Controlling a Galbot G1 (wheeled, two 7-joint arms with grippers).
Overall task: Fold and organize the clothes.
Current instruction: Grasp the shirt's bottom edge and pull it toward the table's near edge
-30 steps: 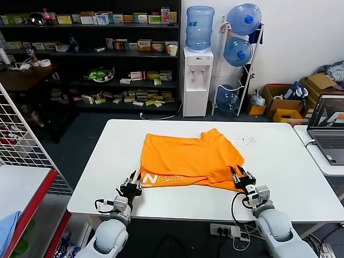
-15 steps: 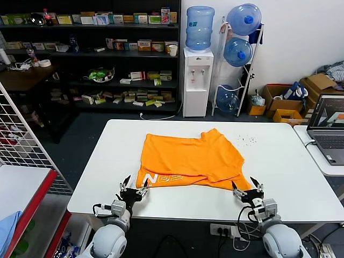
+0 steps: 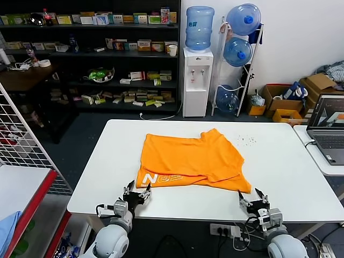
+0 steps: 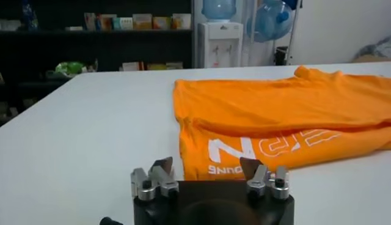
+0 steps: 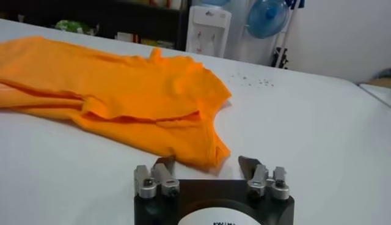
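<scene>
T-shirt (image 3: 188,160) lies just beyond both spread, empty pincers, left (image 3: 136,192) and right (image 3: 253,201); judged best to re-grip the near hem corners evenly.

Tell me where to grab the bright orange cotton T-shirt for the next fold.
Probably grip the orange T-shirt at its two near corners, coming in low from the table's front edge: they lie flat nearest the open left gripper and open right gripper, and nothing blocks them.

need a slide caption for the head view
Folded orange T-shirt on the white table, both claws open and empty at its near edge.
</scene>
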